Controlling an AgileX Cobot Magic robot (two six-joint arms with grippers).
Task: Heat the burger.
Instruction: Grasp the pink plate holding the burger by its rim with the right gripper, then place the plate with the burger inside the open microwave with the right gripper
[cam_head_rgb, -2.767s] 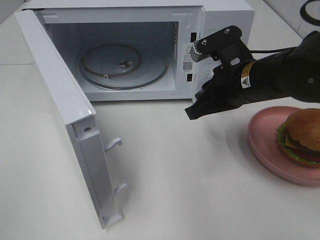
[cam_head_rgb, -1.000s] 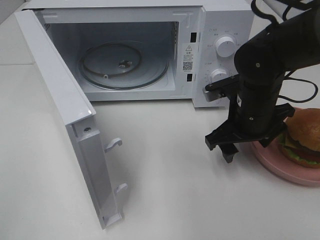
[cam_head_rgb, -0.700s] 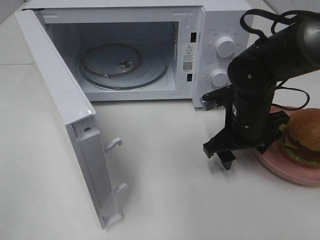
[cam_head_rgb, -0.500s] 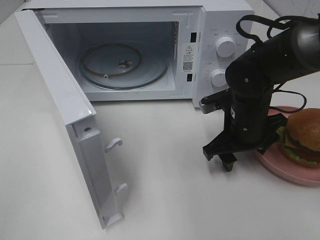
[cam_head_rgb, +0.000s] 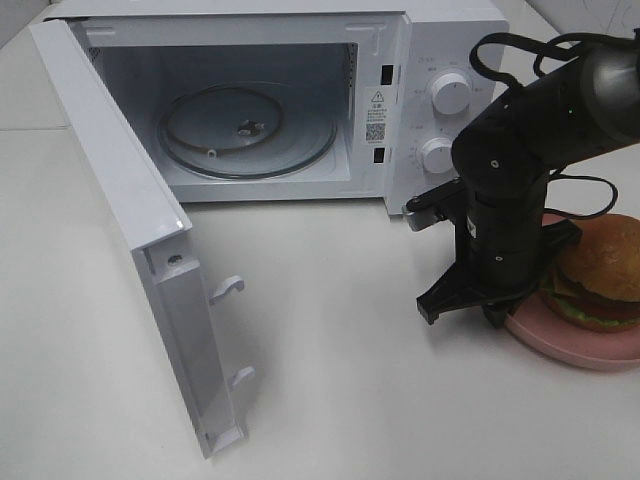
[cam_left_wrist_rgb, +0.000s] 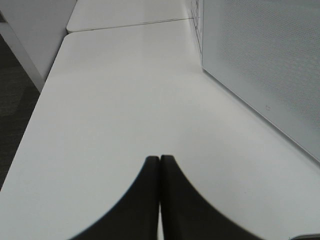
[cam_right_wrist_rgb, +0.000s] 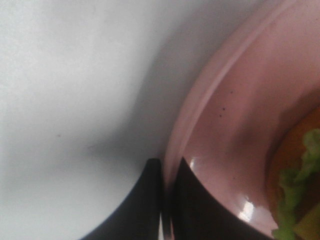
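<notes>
The burger (cam_head_rgb: 603, 275), with its golden bun, lettuce and cheese, lies on a round pink plate (cam_head_rgb: 570, 350) at the right of the table. My right gripper (cam_head_rgb: 495, 318) points down at the plate's left rim. In the right wrist view this gripper (cam_right_wrist_rgb: 169, 162) is shut on the rim of the plate (cam_right_wrist_rgb: 235, 125), one finger outside it and one inside, with the burger's lettuce (cam_right_wrist_rgb: 300, 185) at the frame edge. My left gripper (cam_left_wrist_rgb: 159, 159) is shut and empty over bare table, and does not show in the exterior view.
The white microwave (cam_head_rgb: 440, 40) stands at the back with its door (cam_head_rgb: 120, 200) swung wide open toward the front left. A glass turntable (cam_head_rgb: 245, 130) lies inside. Its knobs (cam_head_rgb: 450, 92) are just behind my right arm. Bare white table lies between door and plate.
My right gripper has shifted right from the bare table onto the plate's rim and gone from open to shut on it. The burger and plate have shifted slightly.
</notes>
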